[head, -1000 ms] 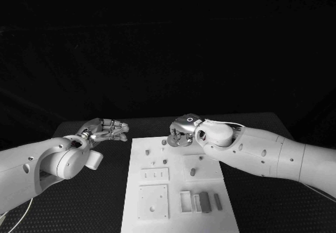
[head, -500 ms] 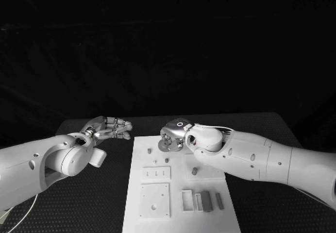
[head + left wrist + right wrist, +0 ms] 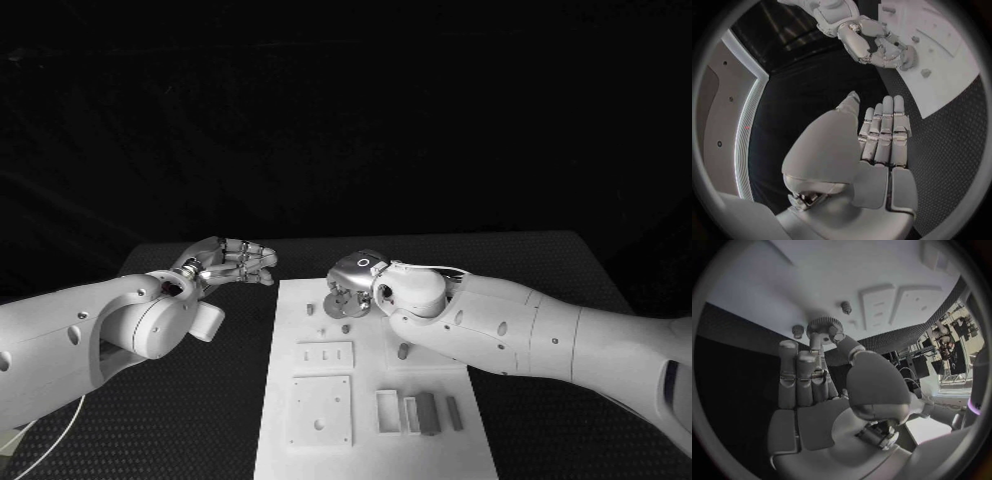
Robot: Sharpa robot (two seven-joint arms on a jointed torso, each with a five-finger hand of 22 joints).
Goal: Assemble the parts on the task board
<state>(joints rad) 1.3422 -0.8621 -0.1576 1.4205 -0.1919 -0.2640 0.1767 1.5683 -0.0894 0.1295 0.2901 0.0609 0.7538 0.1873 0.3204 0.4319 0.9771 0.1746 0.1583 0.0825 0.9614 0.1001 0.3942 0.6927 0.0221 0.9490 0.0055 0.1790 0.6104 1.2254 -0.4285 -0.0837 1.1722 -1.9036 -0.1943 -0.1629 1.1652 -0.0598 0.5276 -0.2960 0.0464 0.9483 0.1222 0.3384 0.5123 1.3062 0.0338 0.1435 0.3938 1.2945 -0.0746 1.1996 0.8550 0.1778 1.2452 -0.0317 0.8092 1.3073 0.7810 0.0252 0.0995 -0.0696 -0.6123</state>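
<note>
Black table (image 3: 562,270), white task board (image 3: 361,400), dark backdrop

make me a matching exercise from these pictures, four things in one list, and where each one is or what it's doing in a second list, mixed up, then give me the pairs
1. left hand
2. right hand
3. round geared part
4. task board

A. white plate lying on the black table
B. pinched in fingertips over the board's far end
C. empty, off the board over the black table
D. holding a part above the board

Pairs: 1-C, 2-D, 3-B, 4-A
</note>
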